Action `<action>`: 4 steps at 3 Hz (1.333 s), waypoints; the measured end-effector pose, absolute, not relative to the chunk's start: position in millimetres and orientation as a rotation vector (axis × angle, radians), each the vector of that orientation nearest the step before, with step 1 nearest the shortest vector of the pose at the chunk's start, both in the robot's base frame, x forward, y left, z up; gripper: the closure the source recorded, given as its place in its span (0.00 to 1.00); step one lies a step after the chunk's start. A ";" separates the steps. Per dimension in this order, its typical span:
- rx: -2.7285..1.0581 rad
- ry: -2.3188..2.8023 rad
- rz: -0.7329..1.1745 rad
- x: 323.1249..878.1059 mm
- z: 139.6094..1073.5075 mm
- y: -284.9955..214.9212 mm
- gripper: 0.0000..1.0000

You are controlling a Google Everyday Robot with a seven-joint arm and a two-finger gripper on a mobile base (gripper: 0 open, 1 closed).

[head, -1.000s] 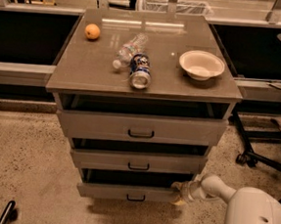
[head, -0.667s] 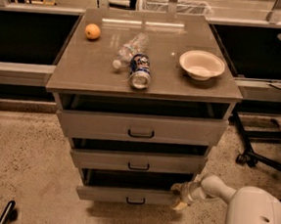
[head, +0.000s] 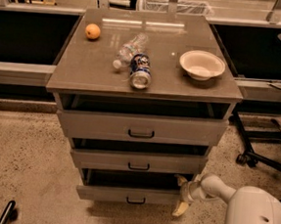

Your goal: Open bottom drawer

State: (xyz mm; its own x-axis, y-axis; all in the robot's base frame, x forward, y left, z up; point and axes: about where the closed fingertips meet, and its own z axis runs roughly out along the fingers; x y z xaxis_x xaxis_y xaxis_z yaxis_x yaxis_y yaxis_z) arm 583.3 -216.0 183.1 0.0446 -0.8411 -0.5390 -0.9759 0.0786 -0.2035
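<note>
The grey cabinet [head: 66, 122] has three drawers, all standing slightly out with dark gaps above them. The bottom drawer [head: 108, 193] is the lowest and narrowest, with a flat grey front and a small dark centre pull [head: 135, 200]. It stands out a little further than the middle drawer [head: 107, 159]. My gripper [head: 181, 195] is at the bottom drawer's right end, by its top right corner, with the pale fingers pointing down and left. The white arm [head: 254, 217] comes in from the lower right.
On the cabinet top lie an orange [head: 92, 31], a clear plastic bottle [head: 129, 48], a can [head: 140, 70] on its side and a white bowl [head: 201, 65]. An office chair base [head: 259, 154] stands to the right. A dark object [head: 6, 212] lies on the speckled floor at lower left.
</note>
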 end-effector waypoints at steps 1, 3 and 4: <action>-1.795 1.833 0.331 582.1 183.2 -216.0 0.00; -1.848 1.947 0.355 556.9 186.8 -214.9 0.18; -1.862 1.998 0.384 536.5 183.8 -212.7 0.41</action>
